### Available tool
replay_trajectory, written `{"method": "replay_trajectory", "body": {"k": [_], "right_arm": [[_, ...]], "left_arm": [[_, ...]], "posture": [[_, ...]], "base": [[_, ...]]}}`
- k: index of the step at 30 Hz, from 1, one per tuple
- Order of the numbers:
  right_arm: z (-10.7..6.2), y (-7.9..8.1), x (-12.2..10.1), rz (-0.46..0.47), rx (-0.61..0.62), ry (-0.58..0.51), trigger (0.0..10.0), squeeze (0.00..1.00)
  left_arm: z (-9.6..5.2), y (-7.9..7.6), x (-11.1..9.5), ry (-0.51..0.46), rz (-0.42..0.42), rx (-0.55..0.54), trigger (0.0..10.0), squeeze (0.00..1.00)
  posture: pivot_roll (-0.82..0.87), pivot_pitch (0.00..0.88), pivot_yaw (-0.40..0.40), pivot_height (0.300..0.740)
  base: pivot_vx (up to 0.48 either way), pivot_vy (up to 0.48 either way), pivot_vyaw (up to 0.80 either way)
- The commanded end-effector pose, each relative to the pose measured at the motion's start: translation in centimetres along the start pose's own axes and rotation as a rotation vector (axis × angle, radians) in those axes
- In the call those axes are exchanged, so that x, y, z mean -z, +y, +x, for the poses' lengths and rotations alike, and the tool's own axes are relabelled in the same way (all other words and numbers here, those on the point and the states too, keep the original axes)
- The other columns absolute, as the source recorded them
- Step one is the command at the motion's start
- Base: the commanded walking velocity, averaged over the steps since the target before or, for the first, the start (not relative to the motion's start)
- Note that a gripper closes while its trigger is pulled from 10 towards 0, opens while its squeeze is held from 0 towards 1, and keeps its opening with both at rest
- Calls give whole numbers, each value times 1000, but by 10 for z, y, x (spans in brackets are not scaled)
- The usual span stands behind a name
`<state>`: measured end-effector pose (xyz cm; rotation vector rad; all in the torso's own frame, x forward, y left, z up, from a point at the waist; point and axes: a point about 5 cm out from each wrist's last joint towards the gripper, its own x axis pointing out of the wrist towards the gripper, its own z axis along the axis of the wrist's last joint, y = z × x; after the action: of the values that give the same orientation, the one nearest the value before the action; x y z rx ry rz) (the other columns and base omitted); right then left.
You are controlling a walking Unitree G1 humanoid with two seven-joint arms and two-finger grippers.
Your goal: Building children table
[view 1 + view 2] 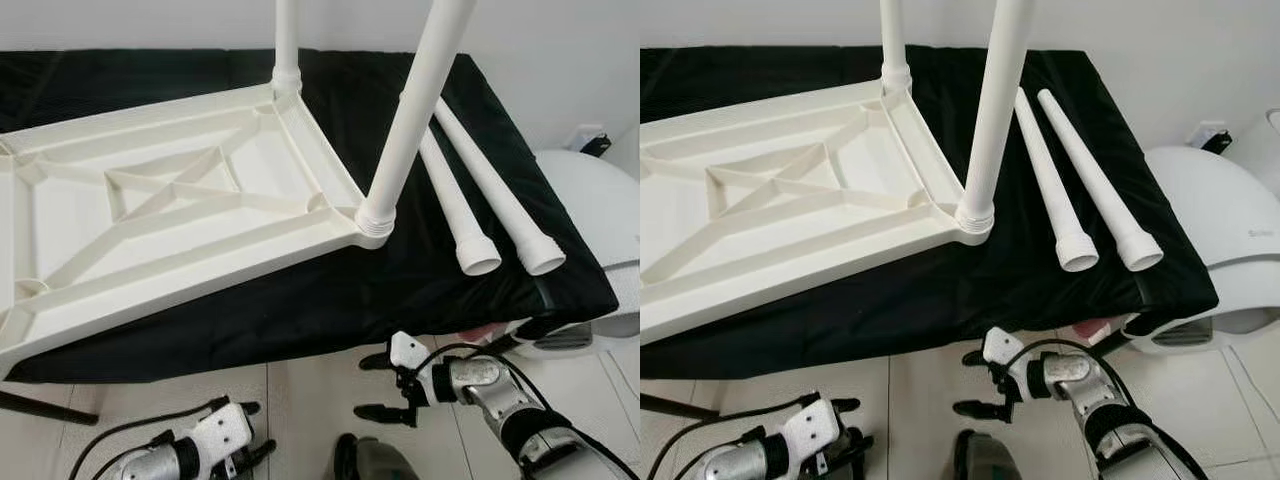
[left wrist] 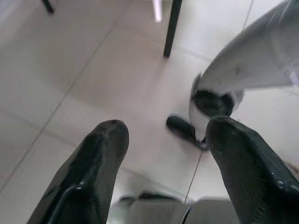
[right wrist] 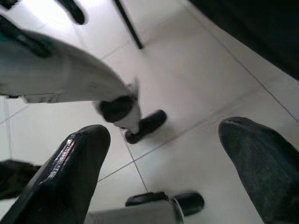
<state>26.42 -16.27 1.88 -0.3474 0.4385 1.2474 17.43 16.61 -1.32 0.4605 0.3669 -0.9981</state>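
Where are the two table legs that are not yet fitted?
The two loose legs lie side by side on the black cloth, on the robot's right of the upturned tabletop, just past its near fitted leg.

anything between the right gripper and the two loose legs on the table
Just bare black cloth and the table's edge, seen in the left eye view. The right gripper hangs below it; the loose legs lie untouched.

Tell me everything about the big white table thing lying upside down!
The white tabletop looks like plastic and lies flipped over on a black cloth, its underside showing raised ribs that cross in the middle. Two white legs already stand up from its corners on the robot's right. Its near corner pokes slightly past the cloth's edge. Neither gripper touches it.
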Motion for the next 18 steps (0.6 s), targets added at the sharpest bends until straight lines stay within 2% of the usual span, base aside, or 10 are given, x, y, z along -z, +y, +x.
{"method": "replay_trajectory", "body": {"k": [1,4,6,7,8,11,12,13,15,18], "right_arm": [[-3,-1,9,72,66,10,10000,0],[-6,-3,18,166,164,9,10000,0],[-6,-1,30,258,298,14,10000,0],[-6,-1,30,258,298,14,10000,0],[-6,0,40,345,430,19,10000,0],[-6,1,44,394,484,23,10000,0],[-7,3,50,435,547,34,10000,0],[-7,3,50,435,547,34,10000,0],[-9,7,60,507,636,53,10000,0],[-11,11,66,531,677,77,10000,0]], "left_arm": [[-1,-3,13,54,-57,-42,10000,0],[-2,0,23,86,-146,-95,10000,0],[-5,-1,39,151,-219,-158,10000,0],[-5,-1,39,151,-219,-158,10000,0],[-4,-3,49,175,-326,-232,10000,0],[-2,-4,52,181,-372,-261,10000,0],[-1,-6,56,186,-435,-291,10000,0],[-1,-6,56,186,-435,-291,10000,0],[0,-9,62,204,-518,-346,10000,0],[0,-10,65,215,-560,-385,10000,0]], "posture": [[125,205,-28,740],[118,205,-21,740],[105,205,-14,740],[105,205,-14,740],[100,204,-12,740],[93,206,-9,740],[90,204,-7,740],[90,204,-7,740],[92,203,-7,740],[92,204,-7,740]], "base": [[0,0,0],[0,0,0],[0,0,0],[0,0,0],[0,0,0],[0,0,0],[0,0,0],[0,0,0],[0,0,0],[0,0,0]]}}
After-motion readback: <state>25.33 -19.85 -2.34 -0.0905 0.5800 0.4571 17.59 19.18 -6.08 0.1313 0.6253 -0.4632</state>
